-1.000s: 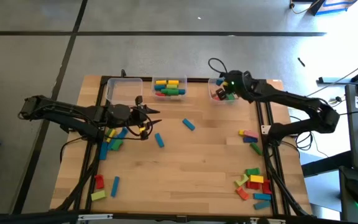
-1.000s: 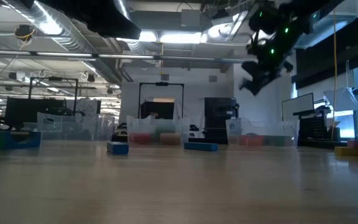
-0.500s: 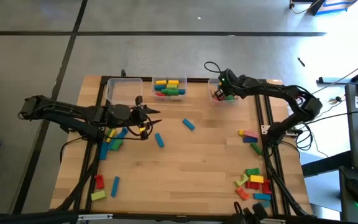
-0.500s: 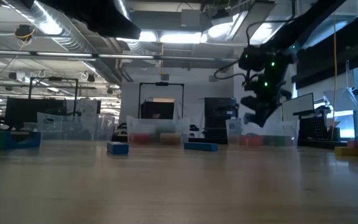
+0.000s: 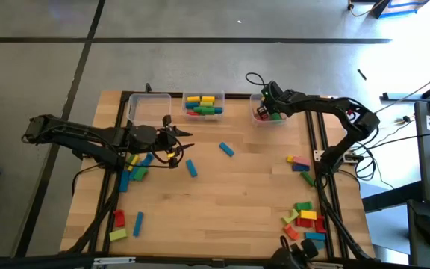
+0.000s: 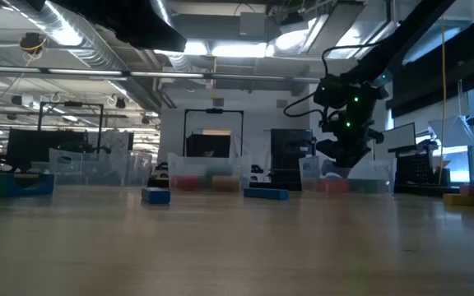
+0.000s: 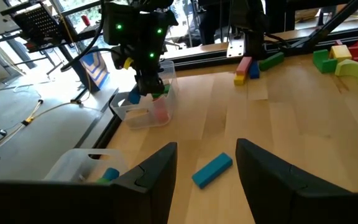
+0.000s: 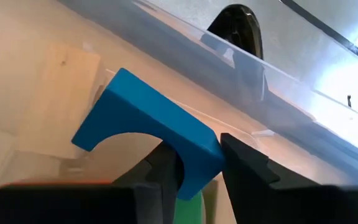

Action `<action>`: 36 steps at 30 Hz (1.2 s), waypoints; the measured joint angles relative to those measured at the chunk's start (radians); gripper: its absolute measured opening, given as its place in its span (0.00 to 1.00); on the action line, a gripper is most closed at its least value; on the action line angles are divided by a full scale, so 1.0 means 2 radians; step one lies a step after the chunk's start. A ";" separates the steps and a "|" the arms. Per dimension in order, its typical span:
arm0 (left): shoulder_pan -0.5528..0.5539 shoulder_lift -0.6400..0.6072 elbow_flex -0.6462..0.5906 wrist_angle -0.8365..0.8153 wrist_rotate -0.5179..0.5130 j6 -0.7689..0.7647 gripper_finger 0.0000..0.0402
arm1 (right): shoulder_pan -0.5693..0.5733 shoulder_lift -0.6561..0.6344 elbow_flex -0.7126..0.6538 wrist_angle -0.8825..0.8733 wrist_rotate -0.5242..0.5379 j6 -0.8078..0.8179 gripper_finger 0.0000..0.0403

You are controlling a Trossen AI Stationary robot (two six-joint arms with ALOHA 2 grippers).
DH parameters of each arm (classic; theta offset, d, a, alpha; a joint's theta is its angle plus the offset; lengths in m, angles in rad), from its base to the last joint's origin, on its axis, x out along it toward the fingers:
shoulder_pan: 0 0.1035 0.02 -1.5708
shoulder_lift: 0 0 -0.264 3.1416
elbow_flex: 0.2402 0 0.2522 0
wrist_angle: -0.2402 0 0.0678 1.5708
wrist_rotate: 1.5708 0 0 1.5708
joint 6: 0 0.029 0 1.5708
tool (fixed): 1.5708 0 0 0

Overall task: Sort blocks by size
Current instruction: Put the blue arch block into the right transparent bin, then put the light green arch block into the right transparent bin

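Note:
My right gripper [image 5: 264, 112] hangs over the right clear bin [image 5: 270, 119] at the table's far edge, shut on a blue arch-shaped block [image 8: 143, 130]. The left wrist view shows that block [image 7: 134, 96] at the bin's rim. Red and green blocks lie in this bin. The middle bin [image 5: 204, 104] holds several blocks. My left gripper [image 5: 185, 140] waits open over the table's left half, and a loose blue block [image 7: 212, 169] lies on the wood ahead of it. My right gripper pinches one end of the blue arch block [image 8: 194, 163] between its two fingers [image 8: 246, 169]. The fingers slant down from above into the bin. The block sticks out beyond the fingertips, arch side down; whether it touches the bin's floor I cannot tell.
An empty-looking clear bin [image 5: 149, 110] stands at the far left. Loose blocks lie at the near right [image 5: 304, 220], by the right rail [image 5: 298, 163], under the left arm [image 5: 134, 168] and at the near left [image 5: 125, 223]. Two blue blocks [image 5: 191, 168] lie mid-table.
My right gripper has come down over the right bin, carrying the blue arch block, and has tipped more steeply downward; it moved fast at first, then slowed. The left arm has kept still.

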 joint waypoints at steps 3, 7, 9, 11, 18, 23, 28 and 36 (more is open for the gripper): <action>0.000 0.000 0.000 0.000 0.000 -0.001 0.40 | 0.000 0.000 0.000 -0.002 0.001 0.000 0.36; 0.000 0.000 0.000 0.000 0.000 -0.003 0.40 | 0.000 0.000 0.000 -0.003 0.004 -0.002 0.48; 0.000 0.000 0.000 0.000 0.000 -0.003 0.40 | 0.000 -0.008 0.000 -0.017 0.003 -0.005 0.52; 0.000 0.000 0.000 0.000 0.000 -0.003 0.40 | 0.009 -0.025 0.001 -0.032 0.000 -0.008 0.55; 0.000 0.000 0.000 0.003 0.000 0.006 0.40 | 0.078 -0.113 0.039 -0.161 0.000 0.004 0.56; 0.000 0.000 0.000 0.003 0.000 0.004 0.40 | 0.154 -0.167 0.051 -0.193 -0.039 0.042 0.56; 0.000 0.000 0.000 0.002 0.000 -0.003 0.40 | 0.248 -0.198 0.051 -0.245 -0.108 0.109 0.56; -0.001 0.000 0.000 0.000 0.000 -0.011 0.40 | 0.450 -0.210 0.048 -0.335 -0.170 0.287 0.56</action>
